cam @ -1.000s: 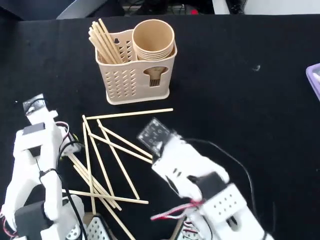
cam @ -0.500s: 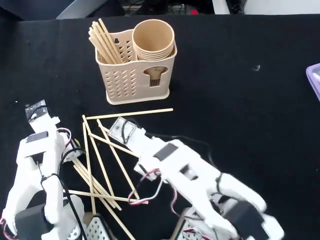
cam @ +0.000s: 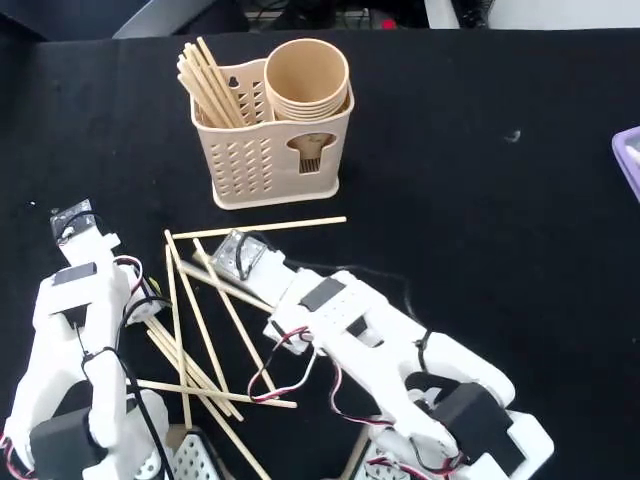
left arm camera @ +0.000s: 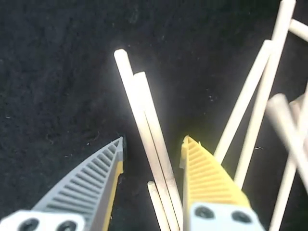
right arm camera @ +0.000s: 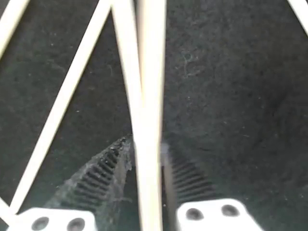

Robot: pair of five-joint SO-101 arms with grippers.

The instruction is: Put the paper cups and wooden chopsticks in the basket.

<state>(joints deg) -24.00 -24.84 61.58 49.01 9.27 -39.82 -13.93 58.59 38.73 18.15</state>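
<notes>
A beige basket (cam: pixel 270 150) stands at the back of the table, holding a stack of paper cups (cam: pixel 307 75) and a bundle of wooden chopsticks (cam: pixel 208 85). Several loose chopsticks (cam: pixel 205 320) lie crossed on the black table in front of it. The left arm (cam: pixel 75 300) is at the pile's left edge. My left gripper (left arm camera: pixel 151 144) is open low over the table, with two chopsticks (left arm camera: pixel 144 120) lying between its fingers. The right arm (cam: pixel 340 320) stretches over the pile's right side. My right gripper (right arm camera: pixel 144 143) is closing on a pair of chopsticks (right arm camera: pixel 147 72).
One long chopstick (cam: pixel 260 227) lies apart, just in front of the basket. A purple container's edge (cam: pixel 630 160) shows at the far right. The right arm's cables (cam: pixel 290 370) hang over the pile. Black table (cam: pixel 480 220) stretches right of the arms.
The right arm has swung left and stretched out over the loose chopsticks, its wrist now low above them. The left arm shifted slightly a second ago and has since kept still.
</notes>
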